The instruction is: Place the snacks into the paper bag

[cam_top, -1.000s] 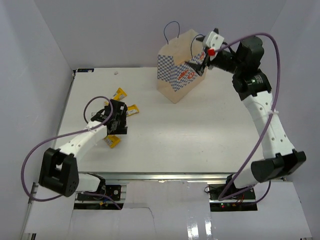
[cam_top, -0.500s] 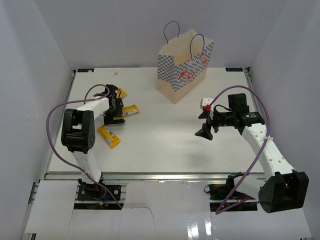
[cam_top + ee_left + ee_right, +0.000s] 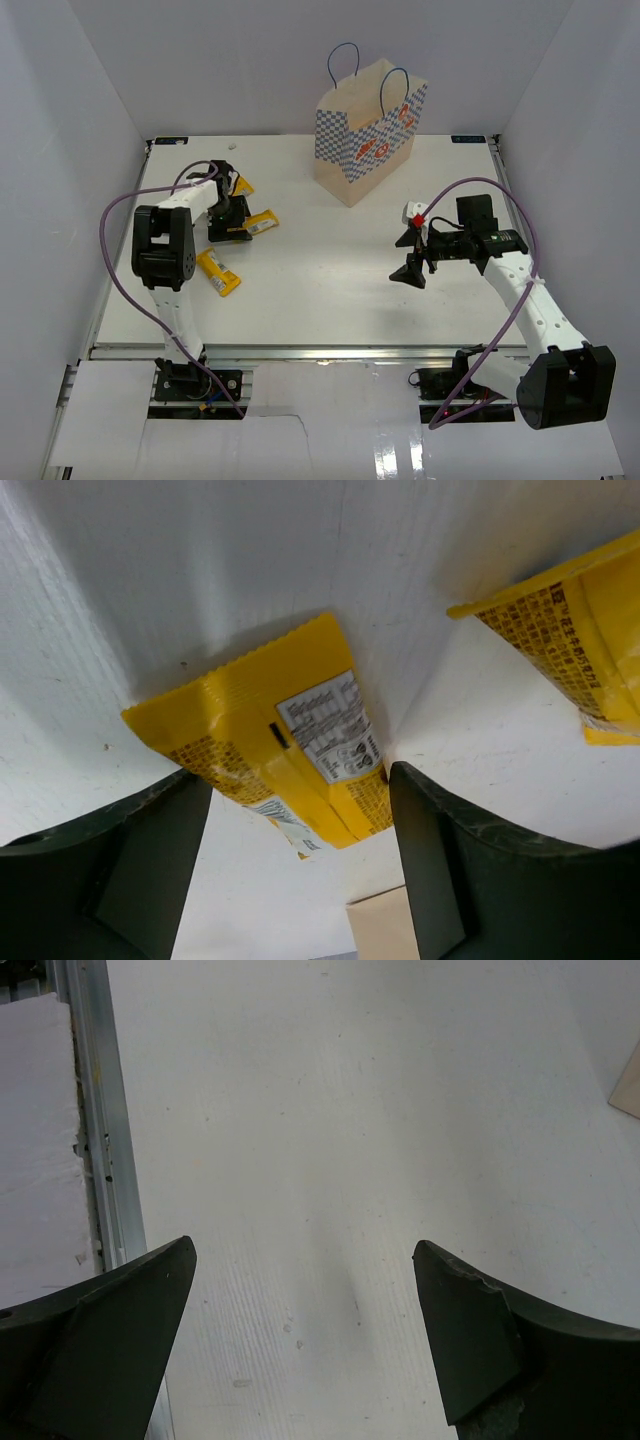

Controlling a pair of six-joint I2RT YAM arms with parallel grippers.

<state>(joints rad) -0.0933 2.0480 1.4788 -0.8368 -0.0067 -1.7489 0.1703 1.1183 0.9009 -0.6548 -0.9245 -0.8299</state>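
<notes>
I'm settling the left gripper (image 3: 297, 780), fingers apart, around a yellow bar (image 3: 270, 720); the right gripper (image 3: 302, 1250), back from the paper bag (image 3: 365, 135), is hanging spread, empty

The left arm (image 3: 160, 250) folds back on itself, elbow raised near its base. The left gripper (image 3: 228, 215) points steeply down, its fingers (image 3: 150, 850) spread apart. The right arm (image 3: 535, 300) reaches forward and bends inward. The right gripper (image 3: 410, 257) faces sideways toward the left arm, jaws wide apart.
</notes>
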